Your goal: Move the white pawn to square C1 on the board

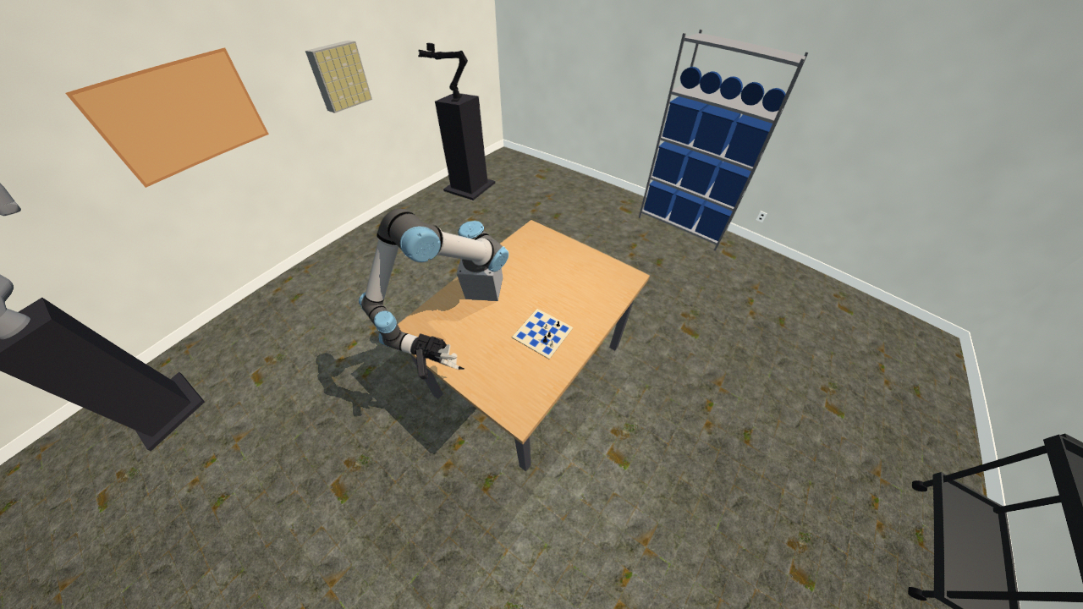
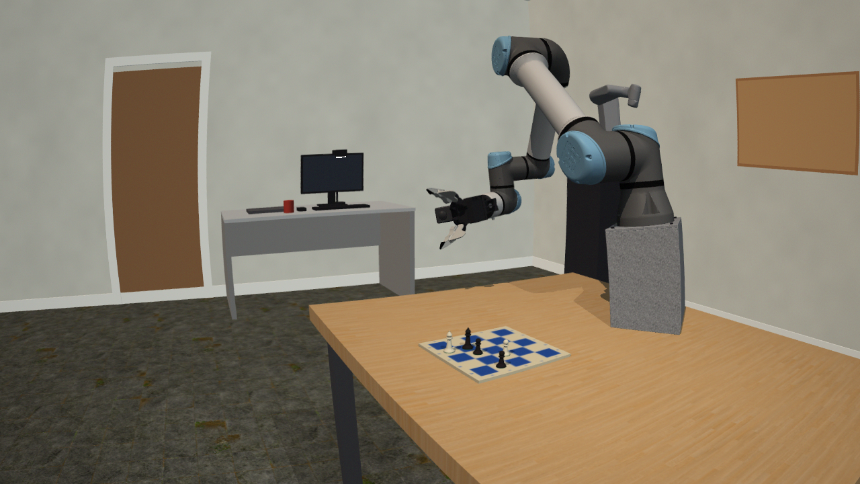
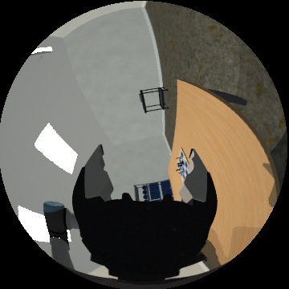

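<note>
The hand hangs in the air beyond the far edge of the tabletop, its fingers spread wide with nothing between them. The white pawn stands upright on the chessboard, near the middle of the board among three black pieces, well apart from the hand and lower than it. A second white piece, taller, stands at the board's left corner in the exterior view; the edge lettering is too small to read, so the pawn's square cannot be named.
</note>
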